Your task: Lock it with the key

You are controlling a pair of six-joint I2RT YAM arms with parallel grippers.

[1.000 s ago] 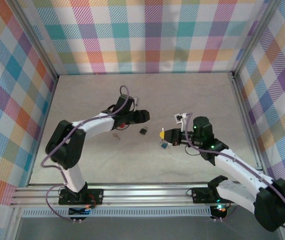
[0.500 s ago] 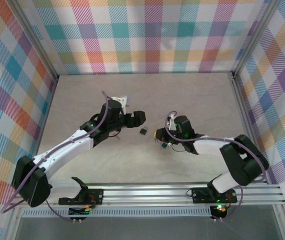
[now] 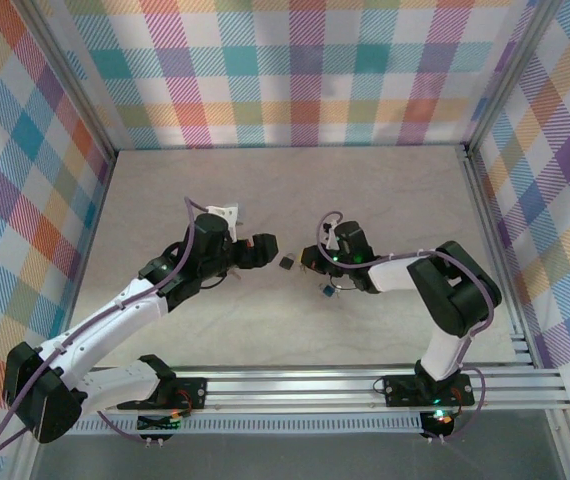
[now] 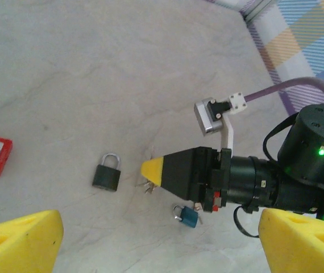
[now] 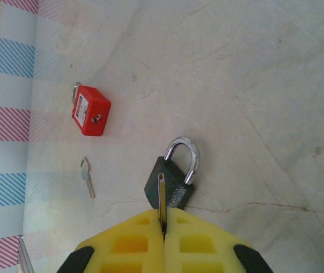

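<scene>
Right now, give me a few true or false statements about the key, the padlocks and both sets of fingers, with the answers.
1. The right fingers are shut on the key. True.
2. The left fingers are shut. False: they stand wide open, holding nothing.
3. The key's tip is over the blue padlock. False: it is over the black padlock.
4. The red padlock lies on the table, away from both sets of fingers. True.

The label on the red padlock is illegible.
</scene>
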